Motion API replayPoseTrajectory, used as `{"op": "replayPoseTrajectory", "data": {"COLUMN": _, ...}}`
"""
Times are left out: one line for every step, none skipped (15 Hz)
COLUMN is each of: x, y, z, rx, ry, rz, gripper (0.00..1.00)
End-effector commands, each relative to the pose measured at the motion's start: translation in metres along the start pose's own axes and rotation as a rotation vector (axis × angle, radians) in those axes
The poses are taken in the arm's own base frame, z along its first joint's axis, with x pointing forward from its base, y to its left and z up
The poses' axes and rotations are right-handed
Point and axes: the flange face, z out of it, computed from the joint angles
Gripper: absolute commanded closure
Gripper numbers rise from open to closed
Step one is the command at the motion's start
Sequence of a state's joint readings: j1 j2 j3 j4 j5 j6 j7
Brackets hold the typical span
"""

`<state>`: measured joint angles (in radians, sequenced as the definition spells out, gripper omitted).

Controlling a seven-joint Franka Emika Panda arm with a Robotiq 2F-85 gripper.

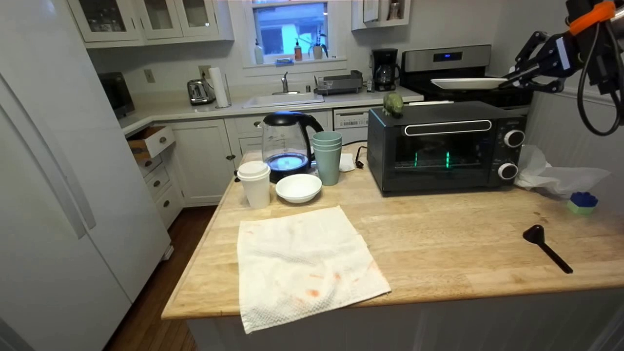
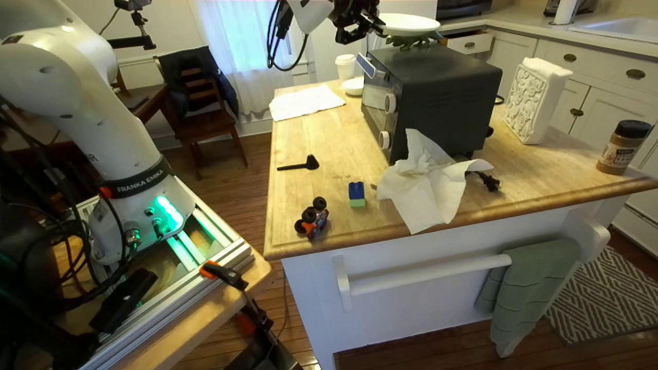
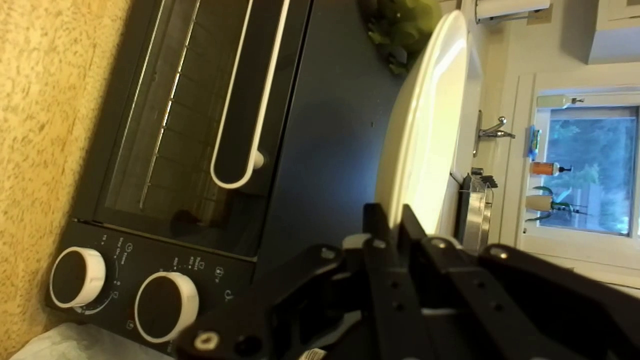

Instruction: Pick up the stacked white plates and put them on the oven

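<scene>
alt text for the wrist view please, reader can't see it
The gripper clamps the edge of the stacked white plates above the black toaster oven, on which a green object sits. The scene lies sideways, with a window at right.

**Two wide views, one close and on its side**

In an exterior view the camera faces the oven door-on, looking slightly down across the counter toward the faucet and window. In an exterior view that takes in the robot's base, the camera looks down from beyond the counter's end, the oven's side toward it and its front aslant. Both hold the oven, the white cloth and the black scoop. The wrist view is nearest, turned sideways: the jaws reach in from the bottom edge, and it looks past the oven's front and top to the same faucet and window.
</scene>
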<state>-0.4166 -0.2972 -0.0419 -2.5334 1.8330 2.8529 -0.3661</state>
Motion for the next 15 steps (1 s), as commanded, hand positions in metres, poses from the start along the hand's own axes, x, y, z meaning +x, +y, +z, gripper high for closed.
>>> {"op": "replayPoseTrajectory", "data": {"x": 0.002, "y": -0.003, "z": 0.002, "rx": 0.005, "ry": -0.005, "rz": 0.003, "gripper": 0.98}}
{"op": "replayPoseTrajectory", "data": {"x": 0.005, "y": -0.006, "z": 0.004, "rx": 0.006, "ry": 0.006, "rz": 0.004, "gripper": 0.98}}
{"op": "replayPoseTrajectory", "data": {"x": 0.007, "y": -0.009, "z": 0.007, "rx": 0.009, "ry": 0.013, "rz": 0.009, "gripper": 0.98}}
{"op": "replayPoseTrajectory", "data": {"x": 0.011, "y": -0.012, "z": 0.009, "rx": 0.008, "ry": 0.027, "rz": 0.012, "gripper": 0.98}}
{"op": "replayPoseTrajectory", "data": {"x": 0.013, "y": -0.014, "z": 0.010, "rx": 0.011, "ry": 0.033, "rz": 0.016, "gripper": 0.98}}
{"op": "replayPoseTrajectory", "data": {"x": 0.015, "y": -0.017, "z": 0.013, "rx": 0.011, "ry": 0.037, "rz": 0.017, "gripper": 0.98}}
{"op": "replayPoseTrajectory", "data": {"x": 0.018, "y": -0.020, "z": 0.016, "rx": 0.014, "ry": 0.043, "rz": 0.019, "gripper": 0.98}}
{"op": "replayPoseTrajectory", "data": {"x": 0.021, "y": -0.022, "z": 0.019, "rx": 0.015, "ry": 0.049, "rz": 0.019, "gripper": 0.98}}
{"op": "replayPoseTrajectory", "data": {"x": 0.022, "y": -0.024, "z": 0.022, "rx": 0.012, "ry": 0.050, "rz": 0.022, "gripper": 0.98}}
{"op": "replayPoseTrajectory", "data": {"x": 0.022, "y": -0.026, "z": 0.026, "rx": 0.011, "ry": 0.049, "rz": 0.022, "gripper": 0.98}}
{"op": "replayPoseTrajectory", "data": {"x": 0.023, "y": -0.026, "z": 0.031, "rx": 0.005, "ry": 0.050, "rz": 0.021, "gripper": 0.98}}
{"op": "replayPoseTrajectory", "data": {"x": 0.024, "y": -0.027, "z": 0.036, "rx": 0.000, "ry": 0.051, "rz": 0.022, "gripper": 0.98}}
{"op": "replayPoseTrajectory", "data": {"x": 0.025, "y": -0.025, "z": 0.042, "rx": -0.010, "ry": 0.052, "rz": 0.024, "gripper": 0.98}}
{"op": "replayPoseTrajectory", "data": {"x": 0.027, "y": -0.025, "z": 0.047, "rx": -0.014, "ry": 0.054, "rz": 0.025, "gripper": 0.98}}
{"op": "replayPoseTrajectory", "data": {"x": 0.028, "y": -0.024, "z": 0.052, "rx": -0.023, "ry": 0.055, "rz": 0.027, "gripper": 0.98}}
